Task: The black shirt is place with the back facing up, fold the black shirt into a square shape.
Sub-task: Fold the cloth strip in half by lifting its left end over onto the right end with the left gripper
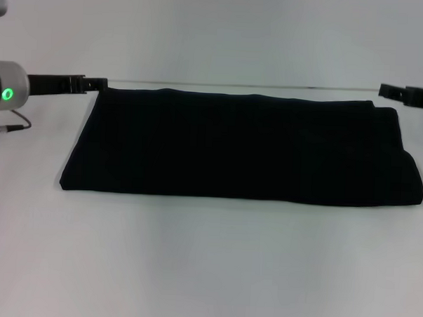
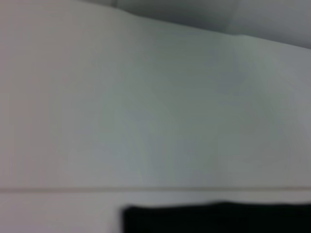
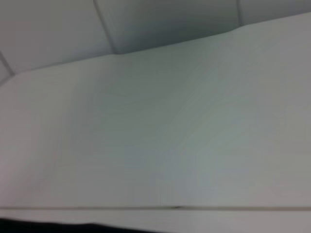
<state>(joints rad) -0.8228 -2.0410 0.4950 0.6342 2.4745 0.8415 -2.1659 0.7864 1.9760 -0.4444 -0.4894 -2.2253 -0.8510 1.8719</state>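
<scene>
Black shirt (image 1: 243, 147) folded into wide band; head view alone shows left tool (image 1: 94, 84), right tool (image 1: 391, 90); grip states unclear.

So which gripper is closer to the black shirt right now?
Left. The left gripper sits right at the far left corner of the black shirt; the right gripper hangs just off its far right corner, with a small gap.
</scene>
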